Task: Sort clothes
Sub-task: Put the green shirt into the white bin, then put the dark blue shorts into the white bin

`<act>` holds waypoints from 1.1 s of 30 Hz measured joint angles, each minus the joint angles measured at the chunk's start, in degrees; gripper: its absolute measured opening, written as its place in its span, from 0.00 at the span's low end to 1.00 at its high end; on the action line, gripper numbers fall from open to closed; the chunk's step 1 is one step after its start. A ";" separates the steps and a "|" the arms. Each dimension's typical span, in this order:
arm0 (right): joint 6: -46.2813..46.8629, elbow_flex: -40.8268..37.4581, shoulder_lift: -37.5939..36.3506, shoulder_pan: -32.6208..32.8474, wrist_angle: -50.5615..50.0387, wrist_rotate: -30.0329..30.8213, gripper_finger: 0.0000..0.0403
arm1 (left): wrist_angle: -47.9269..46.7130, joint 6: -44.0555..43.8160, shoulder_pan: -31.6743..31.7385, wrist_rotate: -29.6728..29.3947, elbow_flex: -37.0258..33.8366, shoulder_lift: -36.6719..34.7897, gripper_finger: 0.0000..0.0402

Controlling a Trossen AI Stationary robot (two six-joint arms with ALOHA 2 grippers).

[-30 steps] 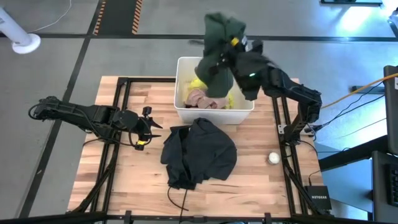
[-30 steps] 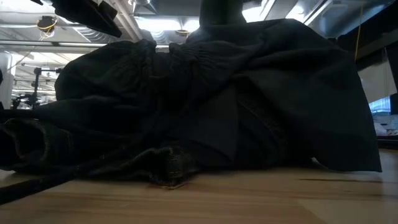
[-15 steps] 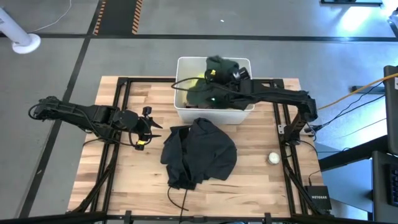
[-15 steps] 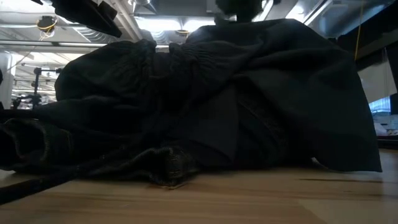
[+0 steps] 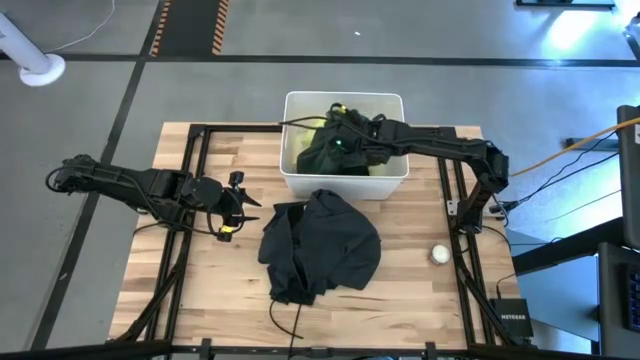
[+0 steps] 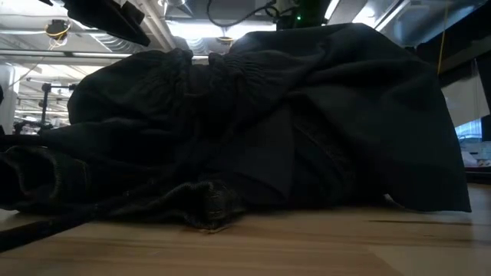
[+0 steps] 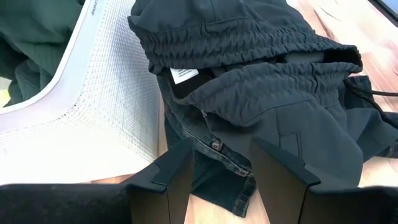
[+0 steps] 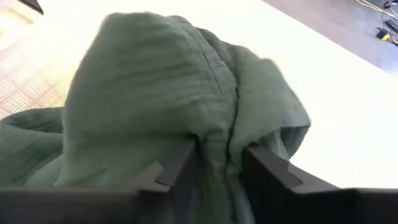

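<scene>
From above, the right gripper point(image 5: 345, 140) reached down into the white bin point(image 5: 292, 175) at the table's far edge, with the dark green garment point(image 5: 325, 152) bunched under it on top of a yellow garment point(image 5: 385, 165). The charcoal garments point(image 5: 320, 245) lay heaped on the table point(image 5: 200, 280) just in front of the bin, a small white ball point(image 5: 440, 254) sat near the right edge, and the left gripper point(image 5: 235, 205) waited well above the table beside the heap, toward the left edge. At table height, the charcoal heap point(image 6: 253, 130) filled nearly the whole view and hid the bin. Past the left arm's fingers point(image 7: 171, 171), which stood apart with nothing between them, the heap's elastic waistband and white label point(image 7: 185, 75) lay right against the bin's wall point(image 7: 106, 112). Past the right arm's fingers point(image 8: 177, 165), the green cloth point(image 8: 161, 93) still ran into the narrow gap between them, so I cannot tell whether the grip had let go. To finish this drop well, the jaws probably ought to spread fully and lift straight up, so no fold would snag and drag the garment back over the rim.
</scene>
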 joint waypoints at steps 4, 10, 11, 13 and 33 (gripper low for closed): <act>-1.47 4.07 0.02 0.08 -3.05 -0.44 0.45 | -0.04 -0.60 0.02 0.00 0.00 0.00 0.38; -4.63 16.12 0.00 2.21 -8.26 -1.48 0.52 | -0.42 -0.60 0.02 0.00 0.00 0.00 0.38; -5.55 18.20 0.00 3.04 -8.76 -1.61 0.52 | -0.42 -0.58 0.00 0.00 0.00 0.00 0.38; -7.08 21.88 -0.04 5.16 -9.10 -2.46 0.52 | -0.44 -0.64 0.00 0.00 0.00 0.00 0.38; 7.95 11.75 -0.01 40.73 -10.93 -11.92 0.53 | 7.31 -0.61 0.02 0.00 -0.37 0.55 0.38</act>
